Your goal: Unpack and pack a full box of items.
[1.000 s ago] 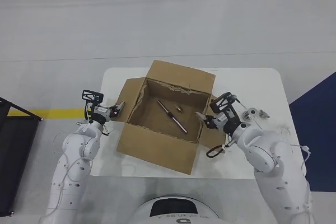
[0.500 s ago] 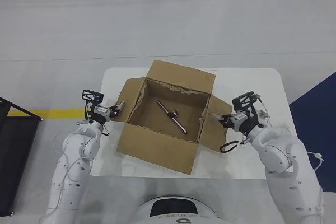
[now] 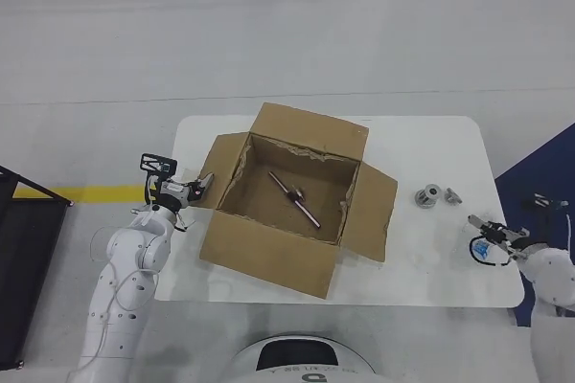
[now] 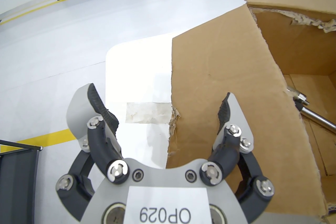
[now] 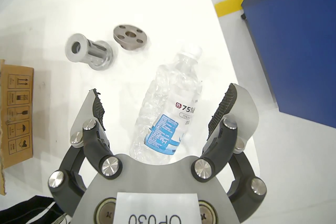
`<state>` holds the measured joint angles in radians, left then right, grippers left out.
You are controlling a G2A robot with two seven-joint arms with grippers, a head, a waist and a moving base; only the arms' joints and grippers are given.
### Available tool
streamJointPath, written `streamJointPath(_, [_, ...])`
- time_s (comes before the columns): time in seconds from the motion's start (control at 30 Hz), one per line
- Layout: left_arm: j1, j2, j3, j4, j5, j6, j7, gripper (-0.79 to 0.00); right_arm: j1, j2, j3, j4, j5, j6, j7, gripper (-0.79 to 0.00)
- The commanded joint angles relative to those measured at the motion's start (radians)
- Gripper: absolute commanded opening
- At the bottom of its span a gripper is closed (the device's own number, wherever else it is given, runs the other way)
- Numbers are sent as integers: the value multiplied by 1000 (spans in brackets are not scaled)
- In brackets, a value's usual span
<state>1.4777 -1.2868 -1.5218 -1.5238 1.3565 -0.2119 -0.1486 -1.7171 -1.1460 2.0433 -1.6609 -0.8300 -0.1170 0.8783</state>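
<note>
An open cardboard box stands mid-table with a metal rod lying inside; the rod's end shows past the box's left flap. My left gripper hovers open over that flap's edge, holding nothing. At the table's right edge a clear plastic bottle with a blue label lies on its side. My right gripper is open, its fingers on either side of the bottle without closing on it.
A metal spool and a metal flange lie on the white table right of the box. A blue panel stands past the right edge, a black rack far left. A tape patch is on the table.
My right arm has swung from the box's right wall out to the table's right edge, uncovering the box's right flap. The left arm has not moved.
</note>
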Motion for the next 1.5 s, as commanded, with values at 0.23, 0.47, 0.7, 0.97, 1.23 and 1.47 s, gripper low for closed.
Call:
streamJointPath(0.23, [0, 0, 0, 0, 0, 0, 0, 0, 140, 16, -77, 189, -120, 109, 114, 0])
streamJointPath(0.47, [0, 0, 0, 0, 0, 0, 0, 0, 192, 23, -120, 236, -163, 112, 150, -166])
streamJointPath(0.7, [0, 0, 0, 0, 0, 0, 0, 0, 181, 28, -119, 230, -160, 115, 160, -785])
streamJointPath(0.97, [0, 0, 0, 0, 0, 0, 0, 0, 127, 28, -95, 170, -102, 97, 107, -785])
streamJointPath(1.23, [0, 0, 0, 0, 0, 0, 0, 0, 28, 26, -10, 103, 72, -2, 13, -785])
streamJointPath(1.47, [0, 0, 0, 0, 0, 0, 0, 0, -30, 25, 40, 44, 185, -63, -47, -785])
